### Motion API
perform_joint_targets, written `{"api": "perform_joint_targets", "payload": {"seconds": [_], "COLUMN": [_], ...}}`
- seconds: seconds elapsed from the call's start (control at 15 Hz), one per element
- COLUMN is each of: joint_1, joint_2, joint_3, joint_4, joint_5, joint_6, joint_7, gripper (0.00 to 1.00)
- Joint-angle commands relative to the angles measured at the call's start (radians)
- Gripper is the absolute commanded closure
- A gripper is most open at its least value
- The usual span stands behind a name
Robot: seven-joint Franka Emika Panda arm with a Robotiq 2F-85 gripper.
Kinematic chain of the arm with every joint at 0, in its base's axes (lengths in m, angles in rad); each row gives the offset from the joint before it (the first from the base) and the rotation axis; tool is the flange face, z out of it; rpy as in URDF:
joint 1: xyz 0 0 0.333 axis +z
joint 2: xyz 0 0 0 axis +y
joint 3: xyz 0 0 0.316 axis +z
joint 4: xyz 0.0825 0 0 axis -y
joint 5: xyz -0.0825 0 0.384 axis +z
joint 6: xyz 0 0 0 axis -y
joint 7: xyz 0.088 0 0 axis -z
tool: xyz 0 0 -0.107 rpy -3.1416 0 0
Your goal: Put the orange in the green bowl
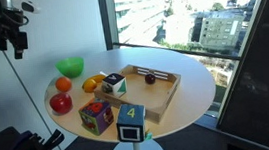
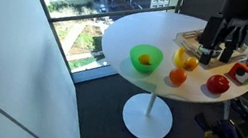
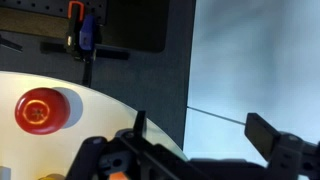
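Note:
The orange (image 1: 63, 83) sits on the round white table between the green bowl (image 1: 70, 67) and a red apple; it also shows in an exterior view (image 2: 177, 76). In that view the green bowl (image 2: 146, 59) holds a paler orange-yellow round thing. My gripper (image 1: 12, 42) hangs high above the table, apart from the orange, and shows in both exterior views (image 2: 219, 46). In the wrist view its fingers (image 3: 200, 130) are spread wide with nothing between them, over the table's edge.
A red apple (image 2: 218, 84) (image 3: 40, 110) lies near the orange. Orange-yellow fruit (image 1: 93, 84) sits beside a wooden tray (image 1: 165, 80) holding a cube and a dark fruit. Two coloured cubes (image 1: 97, 116) stand at the table's front. Windows are on one side of the table.

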Motion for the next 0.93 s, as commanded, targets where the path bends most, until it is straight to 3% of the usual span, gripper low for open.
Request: {"api": "perform_joint_targets", "payload": {"seconds": [0.0,0.87], "joint_1": [-0.016,-0.028], "joint_2": [-0.001,0.000], "joint_3": [0.014,0.014], "joint_4": [0.003,0.014], "joint_5": [0.004,-0.016], "joint_6": [-0.004,0.007], "joint_7": [-0.004,0.008], "gripper": [0.00,0.00]}}
